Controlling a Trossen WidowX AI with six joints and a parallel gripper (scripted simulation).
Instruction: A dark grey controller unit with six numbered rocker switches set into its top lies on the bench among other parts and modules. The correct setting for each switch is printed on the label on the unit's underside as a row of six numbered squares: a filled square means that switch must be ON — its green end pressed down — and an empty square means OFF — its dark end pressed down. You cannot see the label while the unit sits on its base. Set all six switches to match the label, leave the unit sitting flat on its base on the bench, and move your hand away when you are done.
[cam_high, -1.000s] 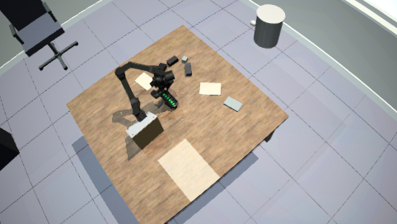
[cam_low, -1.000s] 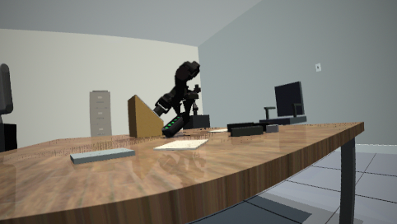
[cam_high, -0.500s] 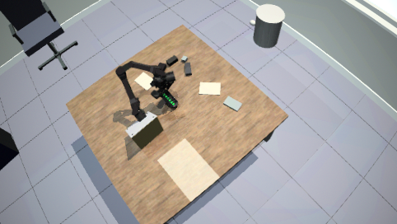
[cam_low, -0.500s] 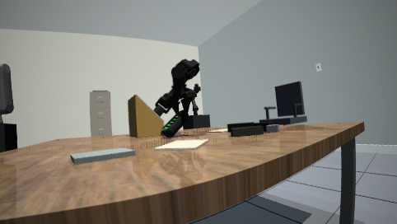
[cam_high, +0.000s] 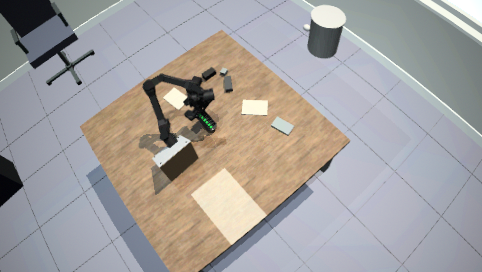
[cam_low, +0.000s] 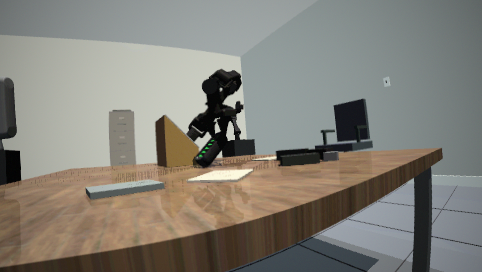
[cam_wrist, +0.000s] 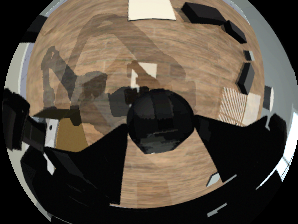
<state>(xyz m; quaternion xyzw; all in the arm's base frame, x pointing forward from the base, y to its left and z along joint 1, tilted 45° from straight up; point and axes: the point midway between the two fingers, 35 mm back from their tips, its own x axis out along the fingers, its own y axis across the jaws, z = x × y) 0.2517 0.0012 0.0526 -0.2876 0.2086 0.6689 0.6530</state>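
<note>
The dark grey controller unit (cam_high: 206, 123) (cam_low: 208, 152) (cam_wrist: 160, 122) is held steeply tilted, its lower end close to the bench top. Several green switch ends show in a row along its top in the top and exterior views. In the wrist view, only a dark end of it shows, between the black fingers. My gripper (cam_high: 201, 114) (cam_low: 218, 137) (cam_wrist: 161, 123) is shut on the unit, with one finger on each side. The underside label and the individual switch positions cannot be read.
A tan and white wedge-shaped block (cam_high: 183, 162) (cam_low: 180, 146) (cam_wrist: 71, 135) stands by the arm's base. Dark modules (cam_high: 228, 84) (cam_low: 299, 158) (cam_wrist: 246, 78) lie beyond the gripper. A pale sheet (cam_high: 255, 107) (cam_low: 221, 175), a grey plate (cam_high: 283, 126) (cam_low: 125, 189) and a large sheet (cam_high: 228, 206) lie on the bench.
</note>
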